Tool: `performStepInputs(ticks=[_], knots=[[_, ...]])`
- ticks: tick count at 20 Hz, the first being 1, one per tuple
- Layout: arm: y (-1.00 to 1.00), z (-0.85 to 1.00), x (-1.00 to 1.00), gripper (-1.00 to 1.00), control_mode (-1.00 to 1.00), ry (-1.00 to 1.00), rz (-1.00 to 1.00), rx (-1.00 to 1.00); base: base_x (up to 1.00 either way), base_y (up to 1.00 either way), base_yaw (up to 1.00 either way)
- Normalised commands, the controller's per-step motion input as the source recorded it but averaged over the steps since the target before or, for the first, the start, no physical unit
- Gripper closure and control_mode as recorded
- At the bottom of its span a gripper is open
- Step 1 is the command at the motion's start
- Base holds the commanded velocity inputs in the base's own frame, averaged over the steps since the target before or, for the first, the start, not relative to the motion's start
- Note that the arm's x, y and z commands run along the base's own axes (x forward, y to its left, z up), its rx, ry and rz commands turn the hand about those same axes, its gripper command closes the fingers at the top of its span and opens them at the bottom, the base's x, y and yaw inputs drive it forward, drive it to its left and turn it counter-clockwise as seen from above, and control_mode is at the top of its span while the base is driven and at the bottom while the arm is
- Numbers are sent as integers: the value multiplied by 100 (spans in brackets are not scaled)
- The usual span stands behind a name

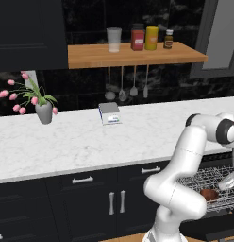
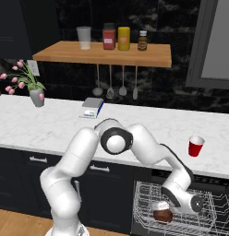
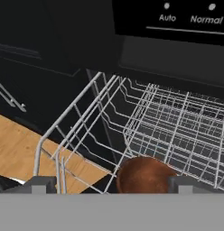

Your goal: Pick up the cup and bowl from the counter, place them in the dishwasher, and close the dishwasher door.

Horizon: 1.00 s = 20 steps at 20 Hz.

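Note:
The dark reddish-brown bowl lies in the silver wire rack of the open dishwasher, also seen as the bowl and the bowl. My gripper hovers just above it, open, its fingers spread wider than the bowl and gripping nothing. The gripper reaches low into the rack; the gripper is at the frame's right edge. The red cup stands upright on the white marble counter, above the dishwasher. The dishwasher door is not clearly visible.
A wooden shelf holds a tumbler and jars. On the counter sit a flower vase and a small scale. Utensils hang under the shelf. The dishwasher's control panel overhangs the rack. Wooden floor lies left of it.

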Motion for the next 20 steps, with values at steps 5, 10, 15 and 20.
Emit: performStepInputs(ticks=[5, 10, 15, 20], knots=[[-11, 85, -20, -100, -100, -5, 0, 1, 0, 0, 0], [-1, 99, -18, -100, -100, -6, -5, 0, 0, 0, 0], [-7, 100, -16, -100, -100, -8, -9, 0, 0, 0, 0], [0, 100, -4, -100, -100, -8, -12, 0, 0, 0, 0]])
